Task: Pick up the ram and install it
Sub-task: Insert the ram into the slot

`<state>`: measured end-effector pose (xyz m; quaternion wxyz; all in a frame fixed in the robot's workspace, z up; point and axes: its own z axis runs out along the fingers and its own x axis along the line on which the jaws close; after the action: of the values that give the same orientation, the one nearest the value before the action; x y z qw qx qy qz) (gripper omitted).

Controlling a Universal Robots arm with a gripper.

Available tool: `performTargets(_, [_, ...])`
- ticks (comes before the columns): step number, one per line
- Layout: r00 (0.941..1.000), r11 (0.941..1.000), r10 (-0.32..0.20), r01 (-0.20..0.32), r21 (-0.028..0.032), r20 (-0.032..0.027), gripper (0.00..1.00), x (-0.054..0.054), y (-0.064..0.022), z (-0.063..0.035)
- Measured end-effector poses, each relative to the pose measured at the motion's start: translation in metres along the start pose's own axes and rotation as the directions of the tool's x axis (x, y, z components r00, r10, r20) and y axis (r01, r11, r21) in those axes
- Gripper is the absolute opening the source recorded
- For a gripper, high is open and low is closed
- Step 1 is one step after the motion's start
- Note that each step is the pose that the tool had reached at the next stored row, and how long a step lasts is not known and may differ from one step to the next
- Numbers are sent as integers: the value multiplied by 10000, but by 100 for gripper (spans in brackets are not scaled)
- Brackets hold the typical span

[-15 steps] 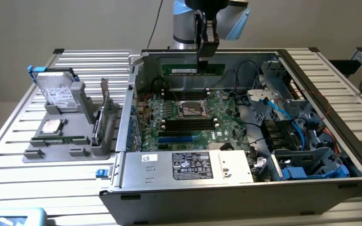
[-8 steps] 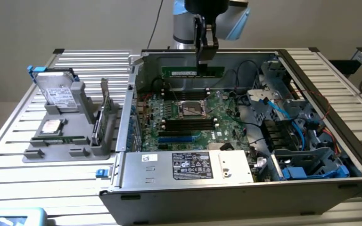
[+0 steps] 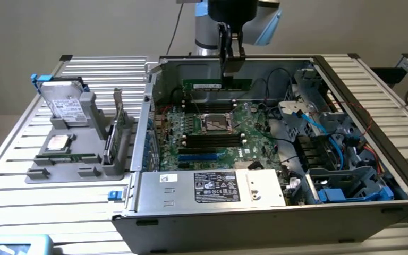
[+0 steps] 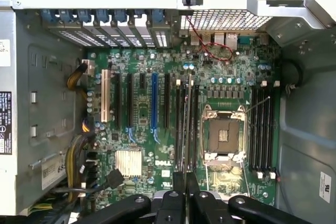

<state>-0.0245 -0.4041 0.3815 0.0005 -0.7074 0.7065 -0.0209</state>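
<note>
Black gripper of mine, clamped on long thin green ram stick, held edgewise above green motherboard, inside open grey case

Arm comes in at the top edge of the exterior view: pale grey links, a light blue joint cap, and a black wrist pointing straight down. Hand hangs vertical under it, with two long dark fingers nearly together. The jaws pinch the faces of the ram, which is held level between the tips. Wrist view: hand seen along its own axis, black linkage bars splayed to either side, fingertips closed on the thin board edge.
</note>
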Motion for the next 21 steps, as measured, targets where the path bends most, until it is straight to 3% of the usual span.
performTargets(6, [10000, 10000, 0, 0, -1, 18, 13, 0, 1, 20])
performTargets(9, [9999, 10000, 2, -2, 1, 104, 13, -1, 1, 40])
performTargets(11, [9999, 10000, 4, -4, 1, 121, 13, -2, 2, 69])
performTargets(21, [9999, 10000, 3, -3, 0, 109, 13, -10, 7, 248])
